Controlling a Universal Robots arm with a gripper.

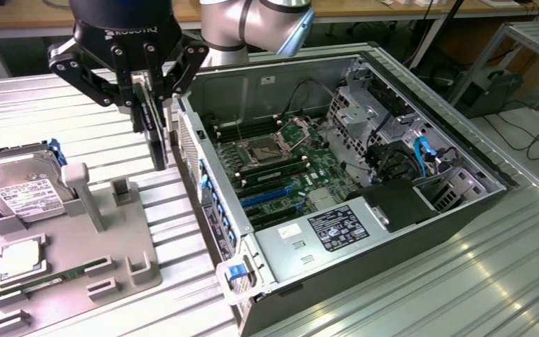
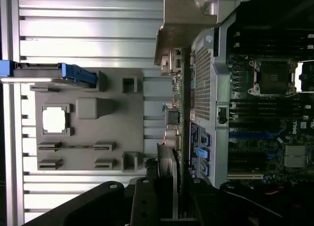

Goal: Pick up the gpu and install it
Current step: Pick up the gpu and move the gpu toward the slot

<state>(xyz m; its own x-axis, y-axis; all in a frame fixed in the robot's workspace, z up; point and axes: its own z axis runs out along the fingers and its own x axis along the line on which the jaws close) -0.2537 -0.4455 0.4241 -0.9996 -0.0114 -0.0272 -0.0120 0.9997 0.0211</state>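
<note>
My gripper [image 1: 148,88] is shut on the gpu [image 1: 157,137]. The card is thin and dark, and it hangs edge-on and upright below the fingers. It is in the air between the grey fixture [image 1: 82,253] and the open computer case [image 1: 363,210], close to the case's outer wall. In the wrist view the gpu [image 2: 172,113] runs as a narrow strip away from my gripper [image 2: 169,196]. Its silvery bracket [image 2: 184,20] is at the far end, beside the case's perforated rear wall [image 2: 202,84]. The motherboard's blue slots [image 1: 271,193] lie inside the case.
The fixture holds a silver hard drive [image 1: 15,191] in a blue frame, a square processor [image 1: 22,256] and a green memory stick [image 1: 59,279]. Upright grey posts [image 1: 75,184] rise from it below the card. Cables and a drive cage [image 1: 410,161] fill the case's far side.
</note>
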